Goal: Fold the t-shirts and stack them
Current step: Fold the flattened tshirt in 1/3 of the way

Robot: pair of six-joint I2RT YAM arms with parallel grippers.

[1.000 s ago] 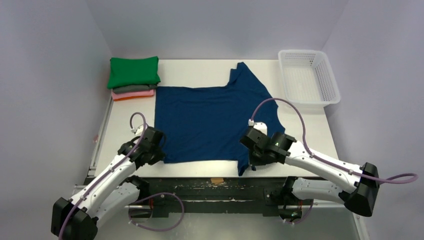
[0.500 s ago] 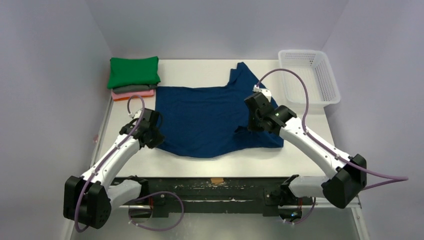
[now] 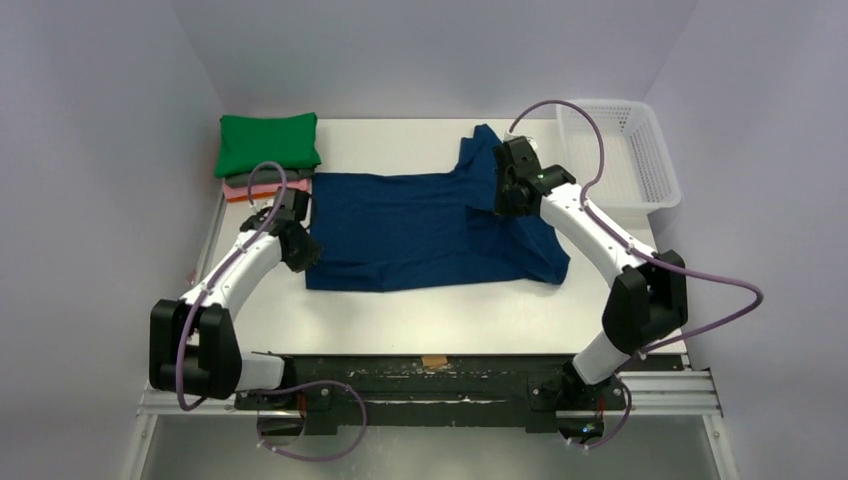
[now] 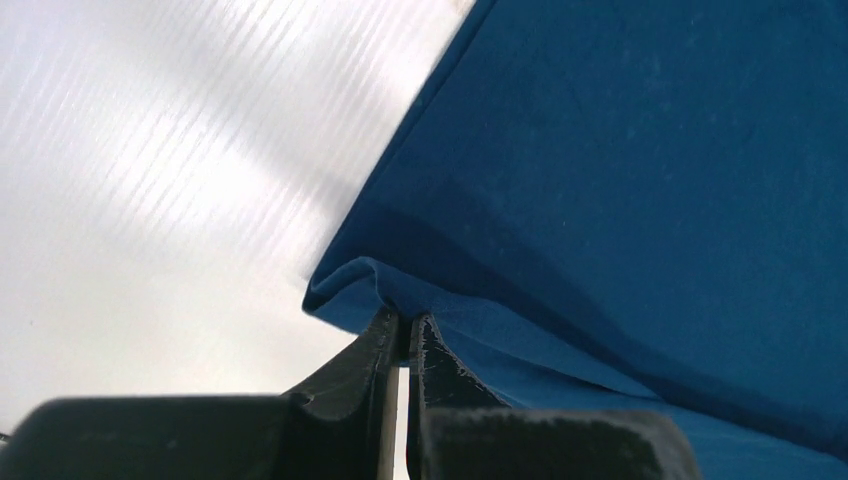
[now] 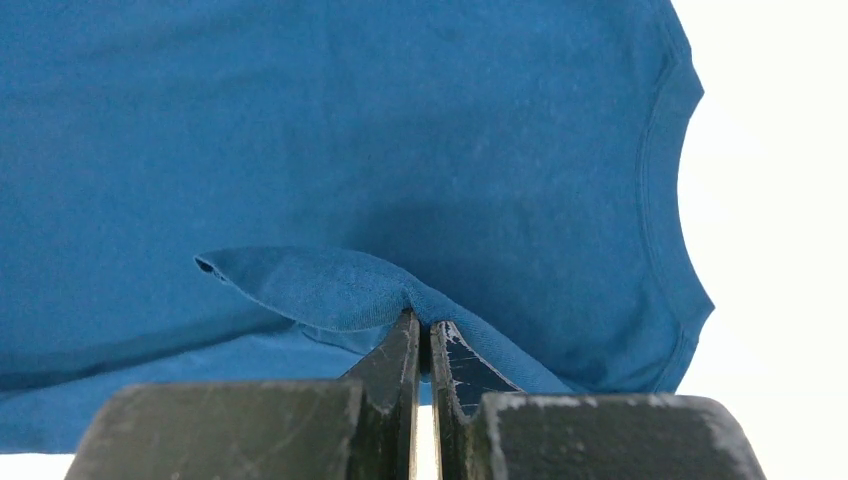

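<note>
The navy blue t-shirt (image 3: 420, 230) lies on the table with its near half folded over toward the back; no chest print shows. My left gripper (image 3: 297, 232) is shut on the shirt's left edge (image 4: 400, 300) and holds it low over the lower layer. My right gripper (image 3: 503, 192) is shut on a fold of the shirt (image 5: 330, 285) near the collar (image 5: 670, 200). A folded green t-shirt (image 3: 268, 143) sits on folded grey (image 3: 262, 178) and pink-orange (image 3: 262, 189) ones at the back left.
A white plastic mesh basket (image 3: 640, 170) stands at the back right. White walls close in the table (image 3: 440, 310) on the left, back and right. The black rail runs along the near edge.
Both grippers have carried the shirt's near edge from the front of the table toward the back, folding the shirt over itself. Both arms are now stretched far forward.
</note>
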